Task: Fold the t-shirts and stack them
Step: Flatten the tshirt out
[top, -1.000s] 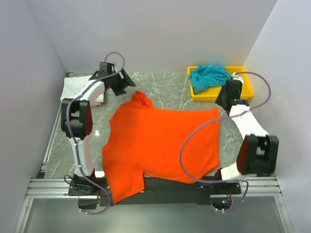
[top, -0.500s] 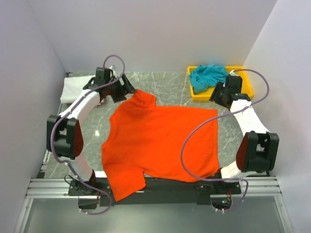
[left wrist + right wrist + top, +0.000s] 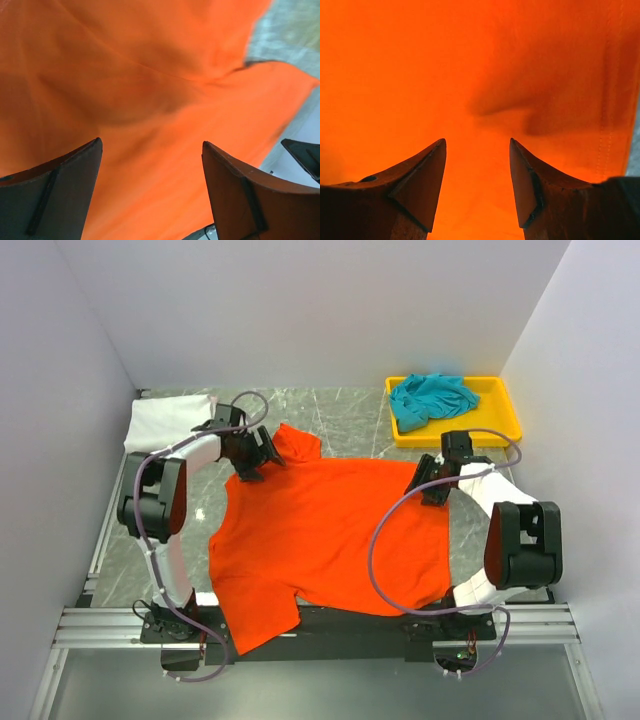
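Both claws had just let go and swung in over the far edge of the orange t-shirt. The left claw hung above the far left shoulder with its fingers wide apart and nothing between them. The right claw stood over the far right corner, also parted and empty, with only orange cloth beneath it.

The shirt lay spread on the desk, its near hem trailing over the near edge. By the look of it, spreading was still going on and the first fold had not begun. The claws seemed placed to take up the far edge.

A second earlier the left claw had been off at the far left, clear of the cloth. The right claw had been close to the yellow tray. The far left sleeve, bunched then, now lay flatter.

The teal t-shirt sat crumpled in the tray as before. The white t-shirt had stayed at the far left corner.
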`<state>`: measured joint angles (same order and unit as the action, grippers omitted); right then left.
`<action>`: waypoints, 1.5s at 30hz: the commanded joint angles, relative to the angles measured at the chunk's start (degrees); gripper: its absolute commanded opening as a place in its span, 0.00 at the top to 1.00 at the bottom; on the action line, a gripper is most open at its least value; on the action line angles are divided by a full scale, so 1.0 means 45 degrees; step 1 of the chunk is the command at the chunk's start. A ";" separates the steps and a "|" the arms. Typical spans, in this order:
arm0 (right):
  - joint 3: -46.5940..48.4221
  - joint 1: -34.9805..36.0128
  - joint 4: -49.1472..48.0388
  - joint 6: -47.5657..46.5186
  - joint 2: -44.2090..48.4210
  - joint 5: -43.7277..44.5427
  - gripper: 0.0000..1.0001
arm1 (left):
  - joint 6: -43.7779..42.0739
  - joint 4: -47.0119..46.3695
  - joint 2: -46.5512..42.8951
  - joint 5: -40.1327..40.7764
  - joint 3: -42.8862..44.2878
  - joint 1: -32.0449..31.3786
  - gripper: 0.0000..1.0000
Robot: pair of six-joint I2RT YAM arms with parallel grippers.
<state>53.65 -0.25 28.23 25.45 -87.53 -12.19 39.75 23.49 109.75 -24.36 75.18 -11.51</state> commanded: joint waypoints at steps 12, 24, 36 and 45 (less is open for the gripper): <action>0.1221 -0.0003 -0.0043 0.0340 -0.2989 0.0167 0.41 | -0.0883 0.0347 0.2933 0.0061 0.2354 0.0135 0.14; 0.4871 -0.0003 0.1440 0.0184 -0.5139 0.0599 0.42 | -0.1137 0.1889 0.6273 0.1037 0.8228 0.0643 0.14; 0.7043 0.0486 0.3119 -0.0967 -0.3618 -0.0417 0.42 | -0.1000 0.0193 0.4500 0.0822 0.8258 0.0332 0.14; 0.4078 0.0934 0.2655 -0.0853 -0.1079 -0.0925 0.43 | -0.0512 0.1792 0.1471 0.3089 0.4958 -0.0860 0.14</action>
<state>76.51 2.28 39.77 21.56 -95.90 -15.11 37.17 28.77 121.99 -14.68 101.25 -13.78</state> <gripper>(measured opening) 0.577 0.857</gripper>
